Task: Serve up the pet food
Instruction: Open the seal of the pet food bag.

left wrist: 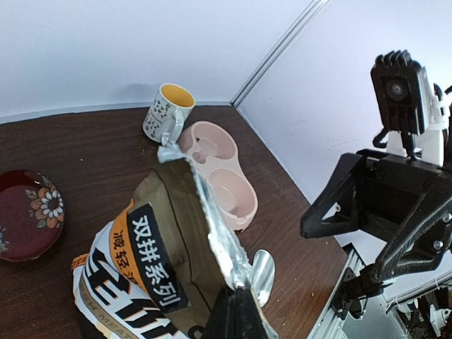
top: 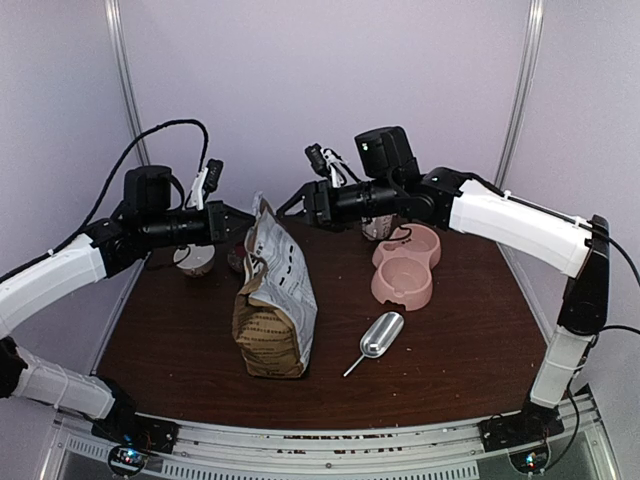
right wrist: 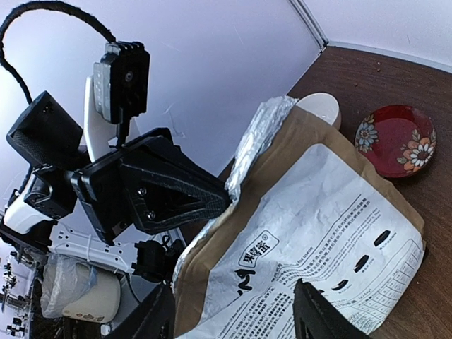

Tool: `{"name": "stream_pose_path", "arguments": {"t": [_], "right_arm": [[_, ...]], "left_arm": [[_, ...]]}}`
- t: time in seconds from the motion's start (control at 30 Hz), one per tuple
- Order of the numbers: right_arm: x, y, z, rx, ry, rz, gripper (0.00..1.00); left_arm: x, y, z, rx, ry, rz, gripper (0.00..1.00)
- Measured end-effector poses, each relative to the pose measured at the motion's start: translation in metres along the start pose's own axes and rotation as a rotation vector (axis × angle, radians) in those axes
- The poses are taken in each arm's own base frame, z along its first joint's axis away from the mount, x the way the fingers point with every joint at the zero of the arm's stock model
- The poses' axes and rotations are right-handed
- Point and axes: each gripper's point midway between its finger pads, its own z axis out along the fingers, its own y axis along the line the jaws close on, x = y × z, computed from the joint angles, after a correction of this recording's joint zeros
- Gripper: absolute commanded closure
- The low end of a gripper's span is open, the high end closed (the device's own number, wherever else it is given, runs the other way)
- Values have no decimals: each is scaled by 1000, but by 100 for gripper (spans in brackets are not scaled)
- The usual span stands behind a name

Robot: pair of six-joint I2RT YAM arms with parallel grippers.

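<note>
Left claw [left wrist: 235,304]: pressed together on the crinkled silver foil lip [left wrist: 212,219] at the top of the tall tan paper pet-food bag [top: 275,310], which has an orange band and black-and-white print. The bag stands upright on the dark brown wooden surface [top: 450,360], hanging below this claw, mouth pulled partly open. The inside is not in view, and no kibble can be made out.

Right claw [right wrist: 233,296]: fingers apart, gripping nothing. It faces the left claw across the bag top. The bag's white printed face lies just ahead of it, between the two fingers' lines. I cannot tell whether either finger touches the paper.

Beyond the left claw, past the bag mouth: a pale pink plastic double bowl [top: 405,268], and behind it a white patterned mug with a yellow inside [left wrist: 168,113]. A shiny metal scoop [top: 380,335] lies on the surface beside the bag's base, under the left claw's line.

To the left of the left claw: a dark red saucer with a flower pattern [left wrist: 28,212]. From the right claw, a plain white cup [right wrist: 319,109] shows behind the bag's top, near that saucer.
</note>
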Motion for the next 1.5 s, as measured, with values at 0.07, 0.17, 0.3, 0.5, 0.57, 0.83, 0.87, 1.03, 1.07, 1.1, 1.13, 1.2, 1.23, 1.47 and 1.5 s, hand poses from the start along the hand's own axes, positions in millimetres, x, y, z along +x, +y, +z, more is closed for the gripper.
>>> {"name": "stream_pose_path", "arguments": {"t": [0.07,0.17,0.3,0.5,0.57,0.83,0.87,1.03,1.07,1.1,1.13,1.2,1.23,1.47,1.5], "right_arm": [[5,-1,0,21,10,0,41],[11,-4,1,53,24,8,41],[17,-8,2,96,37,15,41],[13,-1,1,122,29,13,40],[11,2,4,121,23,15,40],[2,3,26,118,26,13,40],[2,3,29,119,30,12,40],[4,2,41,119,43,7,43],[6,0,42,122,50,7,44],[8,-1,44,124,56,7,45],[10,-2,46,126,61,8,46],[13,-2,49,126,69,7,46],[14,-2,50,126,72,8,48],[18,-2,55,116,78,7,59],[17,-2,56,114,76,5,62]], "left_arm": [[1,0,-2,3,-11,-2,100],[2,1,-2,10,-25,-6,100],[1,0,-1,20,-39,-8,100],[2,-2,0,44,-45,-13,100],[2,-3,1,50,-46,-14,100],[2,-4,2,61,-45,-23,100],[2,-4,3,64,-44,-26,100],[2,-5,3,72,-42,-39,100],[2,-5,4,73,-41,-41,100],[2,-5,4,73,-41,-43,100],[2,-5,4,73,-41,-46,100],[2,-5,4,74,-40,-50,100],[2,-5,4,74,-41,-52,100],[3,-6,6,80,-37,-58,100],[3,-6,6,80,-37,-58,100]]}}
